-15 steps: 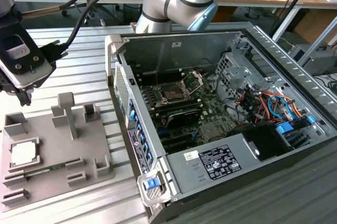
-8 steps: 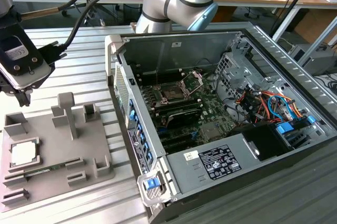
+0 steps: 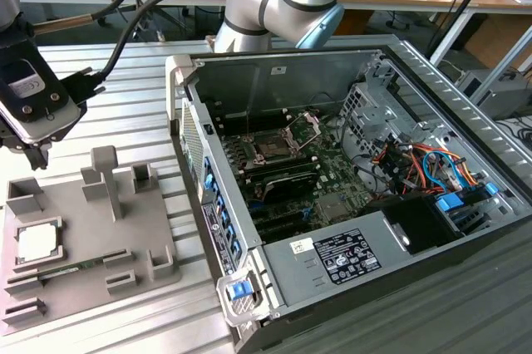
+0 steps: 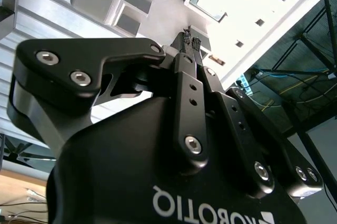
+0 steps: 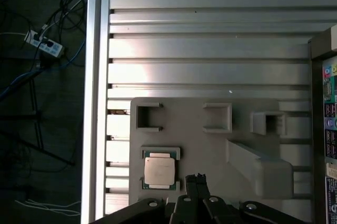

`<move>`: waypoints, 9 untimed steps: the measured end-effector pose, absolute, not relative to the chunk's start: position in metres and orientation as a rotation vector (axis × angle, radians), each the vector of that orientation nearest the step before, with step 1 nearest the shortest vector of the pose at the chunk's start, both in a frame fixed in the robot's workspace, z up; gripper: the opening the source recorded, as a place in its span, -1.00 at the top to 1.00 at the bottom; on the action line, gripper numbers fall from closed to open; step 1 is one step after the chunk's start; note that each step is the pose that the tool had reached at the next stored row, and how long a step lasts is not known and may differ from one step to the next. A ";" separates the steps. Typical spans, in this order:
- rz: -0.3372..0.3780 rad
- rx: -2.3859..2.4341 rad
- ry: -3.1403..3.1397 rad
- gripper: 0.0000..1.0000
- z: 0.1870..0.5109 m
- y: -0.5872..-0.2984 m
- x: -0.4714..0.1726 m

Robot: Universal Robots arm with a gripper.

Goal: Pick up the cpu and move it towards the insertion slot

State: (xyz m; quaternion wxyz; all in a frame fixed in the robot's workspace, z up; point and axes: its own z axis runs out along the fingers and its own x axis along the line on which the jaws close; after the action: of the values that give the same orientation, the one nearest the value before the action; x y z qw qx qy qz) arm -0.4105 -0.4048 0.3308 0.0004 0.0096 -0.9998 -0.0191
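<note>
The gripper [image 4: 190, 40] was clenched. In both wrist views its two thin fingertips [image 5: 197, 177] were pressed together with nothing between them, so it carried nothing.

The nearest thing to it was the cpu [image 5: 159, 170]. It lay flat, with the silvery top up, in a shallow seat of the grey tray [image 5: 210, 150], below the fingertips and a little to one side of them. The gripper hung above the tray and, as far as I could judge, was apart from the chip and not touching it.

In my judgement the chip would be light and stiff, but delicate. The smooth metal top could slip under a weak hold, and the underside with its contacts should not be scraped or pressed. The best place to hold it seemed to be two opposite outer edges, on the sides where the low walls of the seat leave room for the fingers, with the chip kept level.

Beyond the tray, the ribbed metal table [image 5: 210, 50] spread out under the tool. Farther from the gripper stood the open computer case [image 3: 274, 80]. Deep inside it, well apart from the gripper, was the insertion slot [image 3: 274, 145], a dark square with its metal frame raised, and no chip showed in it.
</note>
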 end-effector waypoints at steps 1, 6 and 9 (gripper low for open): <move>-0.060 0.030 -3.140 0.79 0.330 -0.405 -0.411; -0.060 0.030 -3.140 0.79 0.329 -0.405 -0.411; -0.060 0.030 -3.140 0.79 0.328 -0.405 -0.411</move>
State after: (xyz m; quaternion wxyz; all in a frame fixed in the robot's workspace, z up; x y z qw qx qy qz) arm -0.4110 -0.4048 0.3278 0.0004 0.0095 -0.9998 -0.0191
